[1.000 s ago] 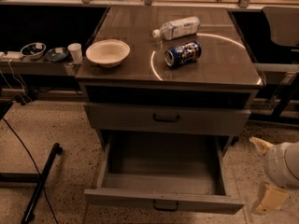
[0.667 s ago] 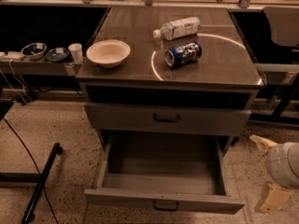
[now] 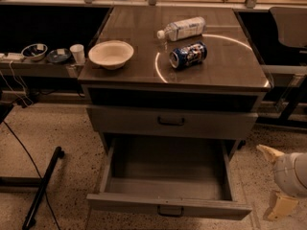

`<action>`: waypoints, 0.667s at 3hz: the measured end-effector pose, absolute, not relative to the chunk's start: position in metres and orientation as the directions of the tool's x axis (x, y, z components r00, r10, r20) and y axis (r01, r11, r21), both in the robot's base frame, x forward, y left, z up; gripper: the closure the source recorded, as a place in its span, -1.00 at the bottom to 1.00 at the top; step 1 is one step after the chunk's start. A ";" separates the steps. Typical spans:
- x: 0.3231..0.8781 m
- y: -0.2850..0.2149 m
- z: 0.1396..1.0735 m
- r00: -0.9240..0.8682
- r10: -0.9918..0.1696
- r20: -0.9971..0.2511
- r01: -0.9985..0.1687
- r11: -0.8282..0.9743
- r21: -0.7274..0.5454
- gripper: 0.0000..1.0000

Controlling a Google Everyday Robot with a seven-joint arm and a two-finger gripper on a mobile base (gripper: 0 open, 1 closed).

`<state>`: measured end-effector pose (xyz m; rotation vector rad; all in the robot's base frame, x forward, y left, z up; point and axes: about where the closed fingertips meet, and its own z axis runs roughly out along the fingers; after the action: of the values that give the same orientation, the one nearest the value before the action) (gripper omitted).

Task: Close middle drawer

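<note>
The middle drawer (image 3: pixel 125 202) is pulled far out of the grey cabinet toward the camera. It sits low in the picture, and its flat front with the small dark handle (image 3: pixel 171 211) is near the bottom edge. Directly above it the top drawer (image 3: pixel 216 124) is pushed in, flush with the cabinet.

The pincer (image 3: pixel 268 181) is at the lower right, above the speckled floor, just beside the right front corner of the open drawer but not touching it. Its two pale fingers (image 3: pixel 267 152) stand wide apart and released, and they grasp nothing.

On the table (image 3: pixel 230 73) above the drawers a white bowl (image 3: pixel 111 54) stands at the left. A plastic bottle (image 3: pixel 182 28) lies on its side further back, and a blue can (image 3: pixel 188 55) lies on its side near the middle. On a low shelf to the left are two small bowls (image 3: pixel 34 51) and a white cup (image 3: pixel 76 53).
</note>
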<state>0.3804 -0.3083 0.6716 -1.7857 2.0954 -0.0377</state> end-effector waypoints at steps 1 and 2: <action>0.386 -0.321 0.619 -0.058 -0.933 -0.354 -0.941 0.170 -0.293 -1.00; 0.380 -0.322 0.602 0.000 -0.935 -0.354 -0.949 0.112 -0.295 -1.00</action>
<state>0.3800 -0.3219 0.6020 -1.8268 1.9386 0.0393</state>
